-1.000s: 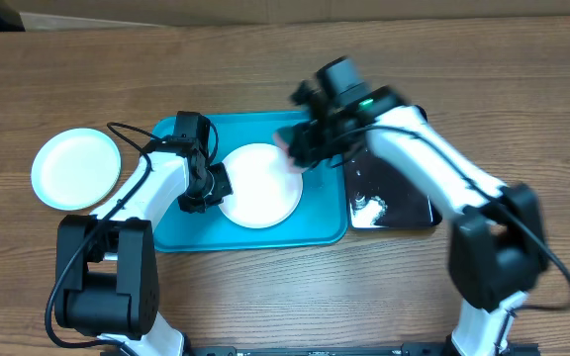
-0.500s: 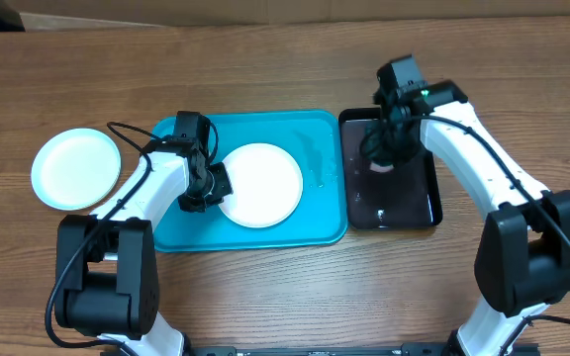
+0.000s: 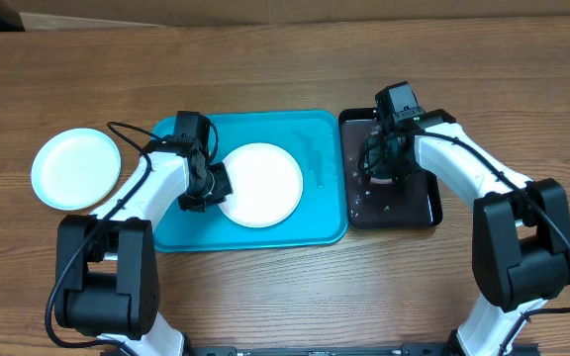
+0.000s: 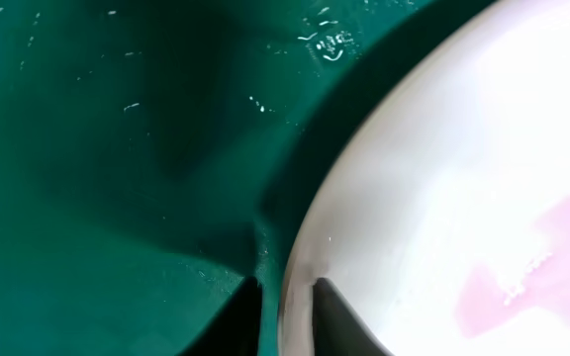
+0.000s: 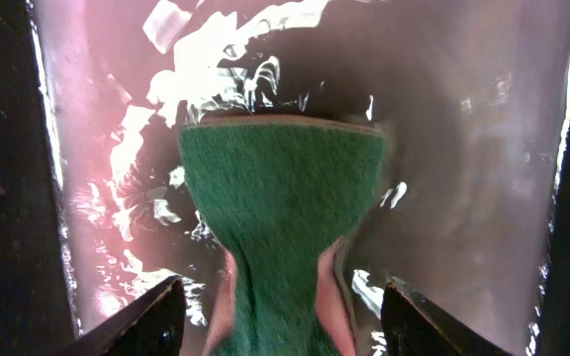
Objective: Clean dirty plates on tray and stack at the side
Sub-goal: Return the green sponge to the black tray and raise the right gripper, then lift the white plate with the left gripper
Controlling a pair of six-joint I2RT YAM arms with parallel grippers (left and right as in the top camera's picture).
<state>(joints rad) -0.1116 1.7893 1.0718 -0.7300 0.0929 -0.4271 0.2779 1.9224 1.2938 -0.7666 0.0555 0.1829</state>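
Wiping looks done, and I'm judging that stacking is coming up. My right tool (image 3: 379, 170) is hanging open over the sponge (image 5: 280, 198), which is lying in the black tray (image 3: 419, 208). My left tool (image 3: 206, 188) is straddling the rim of the plate (image 3: 260, 185) on the tray (image 3: 315, 129); I can't tell whether it's pinching. Next I'm needing a firm rim grip, then a carry onto the second plate (image 3: 75, 168) on the counter (image 3: 265, 297).

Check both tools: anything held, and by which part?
Right tool: open, clear of the sponge, nothing held. Left tool: fingers straddle the plate at its rim; whether it grips cannot be told.
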